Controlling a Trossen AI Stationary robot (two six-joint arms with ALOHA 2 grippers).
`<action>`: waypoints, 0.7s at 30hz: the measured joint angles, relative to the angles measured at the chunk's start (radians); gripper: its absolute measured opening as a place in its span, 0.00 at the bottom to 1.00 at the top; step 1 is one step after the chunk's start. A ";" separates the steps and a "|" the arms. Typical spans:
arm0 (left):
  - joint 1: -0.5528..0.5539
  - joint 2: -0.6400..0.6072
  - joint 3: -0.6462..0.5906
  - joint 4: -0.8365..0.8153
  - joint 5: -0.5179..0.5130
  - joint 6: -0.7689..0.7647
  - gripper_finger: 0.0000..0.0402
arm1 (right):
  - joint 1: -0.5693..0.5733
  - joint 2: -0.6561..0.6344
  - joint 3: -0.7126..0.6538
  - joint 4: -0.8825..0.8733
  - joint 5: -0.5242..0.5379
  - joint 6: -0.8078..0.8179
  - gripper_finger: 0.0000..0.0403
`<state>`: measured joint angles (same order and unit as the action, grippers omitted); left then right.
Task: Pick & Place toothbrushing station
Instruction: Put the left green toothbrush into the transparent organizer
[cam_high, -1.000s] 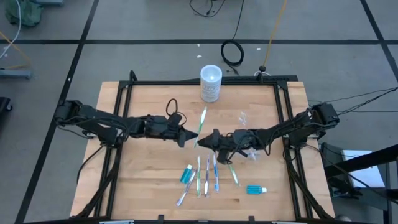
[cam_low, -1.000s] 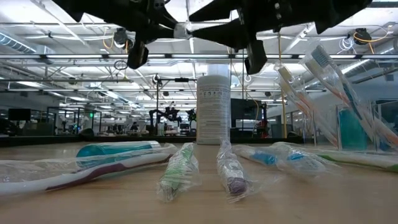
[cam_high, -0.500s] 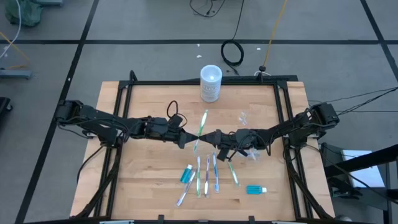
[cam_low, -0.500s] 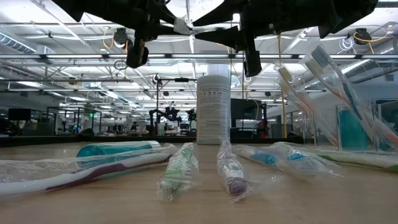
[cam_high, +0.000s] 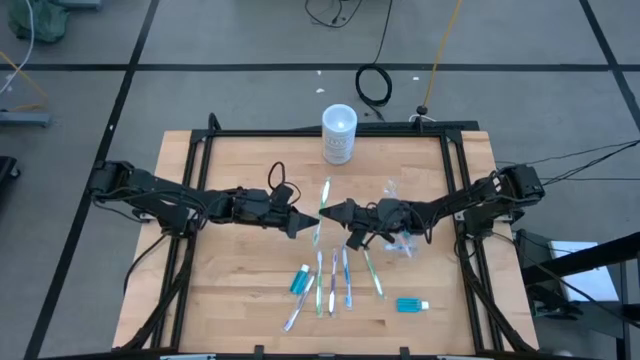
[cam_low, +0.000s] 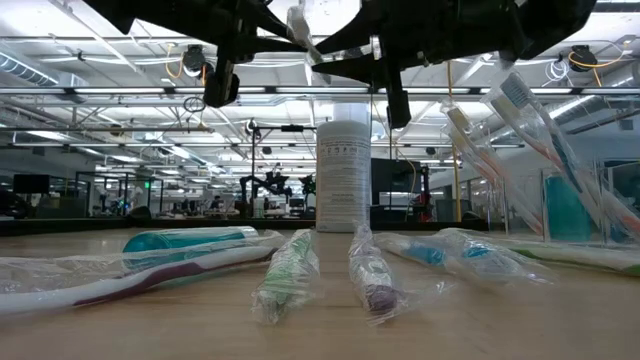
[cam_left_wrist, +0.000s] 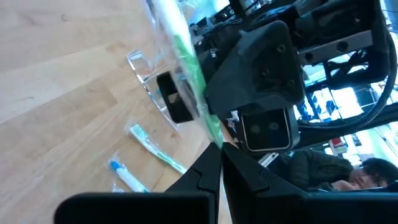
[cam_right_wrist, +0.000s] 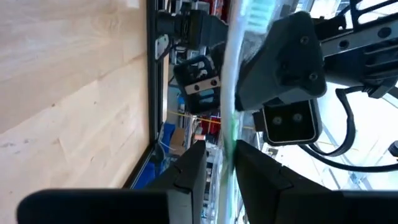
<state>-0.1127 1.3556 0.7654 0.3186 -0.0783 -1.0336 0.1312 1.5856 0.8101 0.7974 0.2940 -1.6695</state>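
A wrapped green-and-white toothbrush (cam_high: 322, 207) hangs in the air over the table's middle, between my two grippers. My left gripper (cam_high: 304, 222) is shut on it from the table's left. My right gripper (cam_high: 327, 210) closes on it from the right. Several more wrapped toothbrushes (cam_high: 333, 281) and two teal tubes (cam_high: 299, 281) (cam_high: 411, 304) lie flat toward the near edge. The clear cup (cam_low: 575, 190) stands at the right with two brushes and a teal tube leaning in it; in the high view my right arm partly covers the cup (cam_high: 405, 246). My left gripper pinches the toothbrush's handle (cam_left_wrist: 214, 134) between its two fingers, coming nearly level from the table's left and lying across the brush. The brush is lifted clear of the table. My right gripper has the same brush's handle (cam_right_wrist: 227, 140) between its two fingers (cam_right_wrist: 252, 165), coming level from the table's right, across the brush, a little farther along it than the left.
A frosted cylindrical container with a white lid (cam_high: 339, 133) stands at the far edge. A small clear piece (cam_high: 392, 188) lies on the wood at the far right. A black frame (cam_high: 330, 131) runs round the tabletop. Bare wood lies at the near left.
My right gripper has moved toward the far edge, up to the held toothbrush, rolling about its own line. The toothbrush stays in the air; its end in the low view has tipped from nearly level to slanted.
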 joint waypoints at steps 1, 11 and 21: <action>0.000 0.000 0.000 -0.002 0.001 0.000 0.03 | -0.001 0.000 0.000 0.000 -0.009 0.000 0.17; 0.014 0.000 0.000 0.015 0.007 0.094 0.07 | -0.001 -0.001 0.000 -0.010 -0.056 0.000 0.04; 0.076 0.000 0.000 0.025 0.121 0.405 0.17 | 0.011 -0.001 0.000 -0.035 -0.044 0.061 0.02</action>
<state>-0.0366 1.3560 0.7650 0.3432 0.0427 -0.6289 0.1420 1.5845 0.8102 0.7624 0.2496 -1.6082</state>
